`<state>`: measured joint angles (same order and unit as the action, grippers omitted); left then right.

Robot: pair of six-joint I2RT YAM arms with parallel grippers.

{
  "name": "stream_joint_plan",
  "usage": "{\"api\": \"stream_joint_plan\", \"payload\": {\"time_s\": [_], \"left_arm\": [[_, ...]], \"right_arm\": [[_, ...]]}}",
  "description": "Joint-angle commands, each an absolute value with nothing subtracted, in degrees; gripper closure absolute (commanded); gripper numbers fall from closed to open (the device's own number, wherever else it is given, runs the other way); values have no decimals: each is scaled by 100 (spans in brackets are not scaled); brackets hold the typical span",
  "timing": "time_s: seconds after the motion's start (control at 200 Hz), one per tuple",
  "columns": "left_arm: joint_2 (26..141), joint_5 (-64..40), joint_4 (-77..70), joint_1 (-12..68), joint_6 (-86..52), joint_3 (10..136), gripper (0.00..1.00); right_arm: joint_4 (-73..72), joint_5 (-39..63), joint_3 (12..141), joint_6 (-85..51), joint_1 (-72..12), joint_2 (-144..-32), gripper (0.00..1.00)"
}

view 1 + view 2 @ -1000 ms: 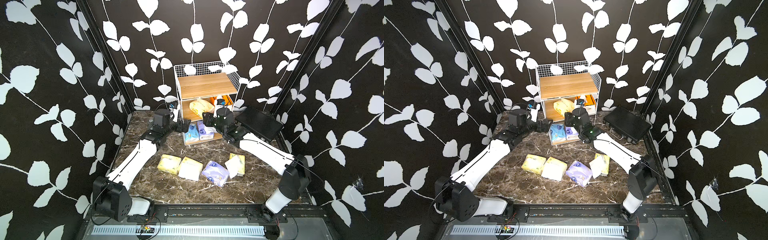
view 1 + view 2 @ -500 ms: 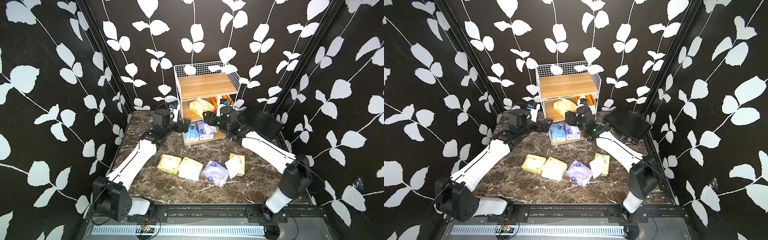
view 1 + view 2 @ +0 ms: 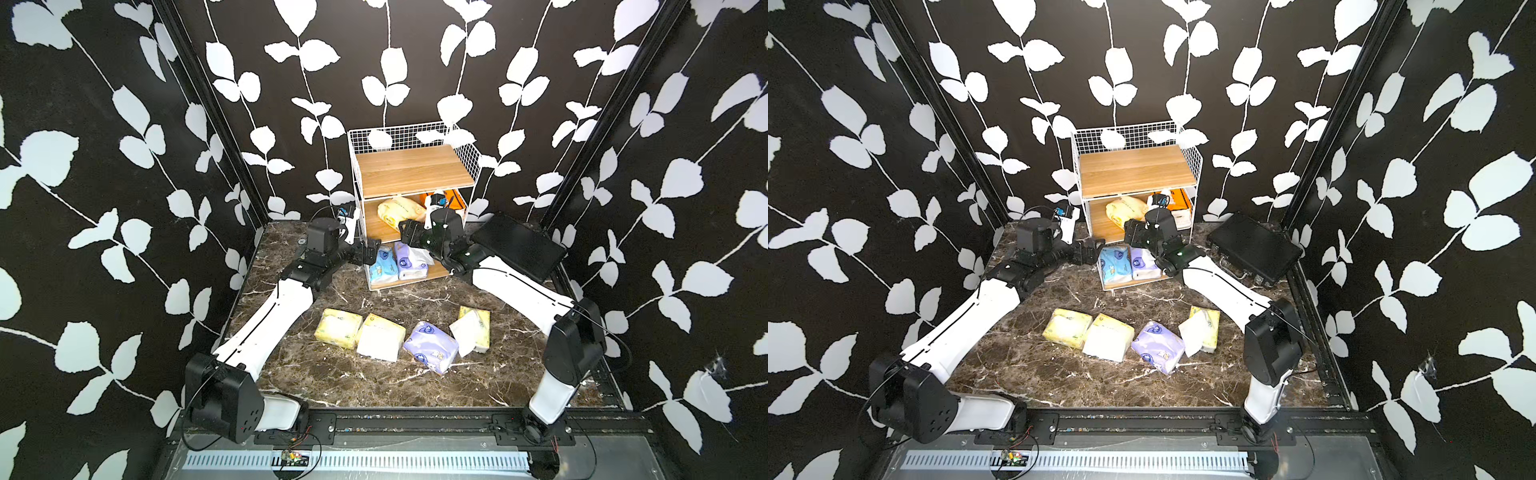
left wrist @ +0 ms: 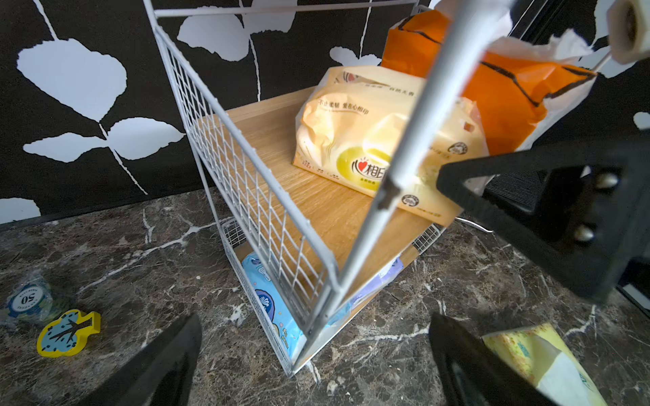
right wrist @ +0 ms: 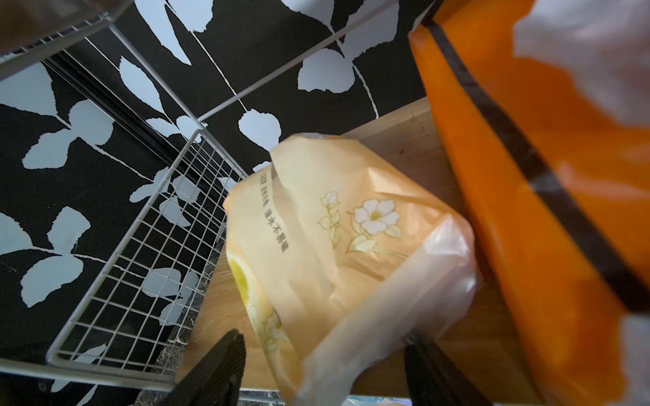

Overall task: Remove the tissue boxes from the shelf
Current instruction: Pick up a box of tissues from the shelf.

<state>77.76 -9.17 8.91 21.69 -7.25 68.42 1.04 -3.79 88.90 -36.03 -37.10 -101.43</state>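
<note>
— Left?
— My left fingers hang spread by the shelf corner.
— The pack?
— The yellow pack lies on the middle board; my right fingers are spread astride its end. I'd reach past the loose wrap before squeezing.

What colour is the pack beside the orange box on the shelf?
Pale yellow pack, white flower print; best in right wrist view.

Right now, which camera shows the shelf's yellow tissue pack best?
Right wrist: the yellow pack looms large, unobstructed. In the left wrist view a shelf post crosses it; both top views show it small.
</note>
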Motion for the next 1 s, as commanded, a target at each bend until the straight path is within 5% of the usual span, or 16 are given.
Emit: {"api": "stream_joint_plan", "payload": {"time_s": [0.0, 0.165, 0.335, 0.45, 0.99], "left_arm": [[7541, -944, 910, 2145, -650, 6785, 1], [7533, -933, 907, 2152, -639, 6774, 1], [7532, -925, 914, 2144, -628, 6777, 1], [7549, -934, 923, 2145, -624, 6785, 1], [7502, -687, 958, 2083, -545, 6779, 1]], "right_arm": [[78, -449, 9149, -3625, -3709, -10309, 34], [18, -548, 9051, -3605, -3718, -10311, 53], [-20, -660, 8952, -3492, -3718, -10183, 88], [-81, -720, 8854, -3396, -3734, -10047, 100], [-123, -540, 7326, -3234, -3744, -8701, 100]]}}
